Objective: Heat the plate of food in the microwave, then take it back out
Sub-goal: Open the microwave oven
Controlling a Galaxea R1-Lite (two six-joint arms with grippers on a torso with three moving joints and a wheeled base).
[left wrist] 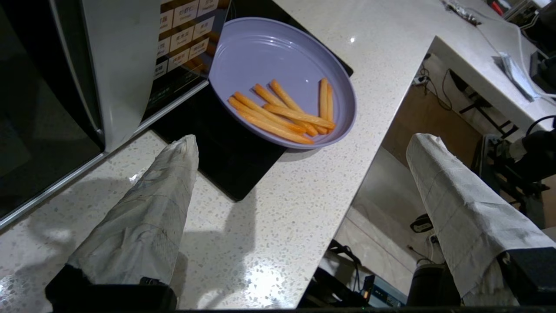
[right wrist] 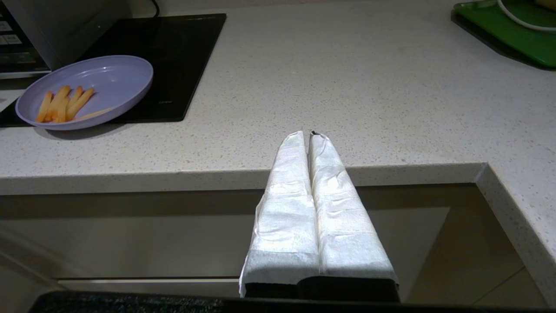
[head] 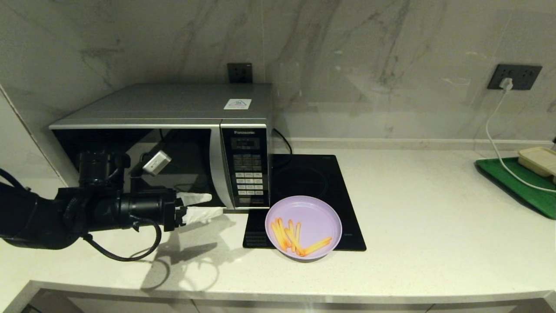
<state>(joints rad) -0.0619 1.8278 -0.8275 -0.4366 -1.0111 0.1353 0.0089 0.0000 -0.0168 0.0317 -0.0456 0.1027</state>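
lilac plate of fries (head: pixel 303 227) on black hob (head: pixel 310 182) | microwave (head: pixel 173 143) door closed | left claw (head: pixel 200 206) apart, empty, before the door | right claw (right wrist: pixel 311 135) together off tabletop (head: pixel 434 226) edge

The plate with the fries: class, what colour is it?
Lilac. The plate shows best in the left wrist view, with orange fries on it.

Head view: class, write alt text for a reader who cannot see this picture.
The robot's left gripper is open, empty, just in front of the closed silver microwave, near its door handle. A lilac plate of fries sits on a black induction hob to the microwave's right. A green tray lies far right on the counter.
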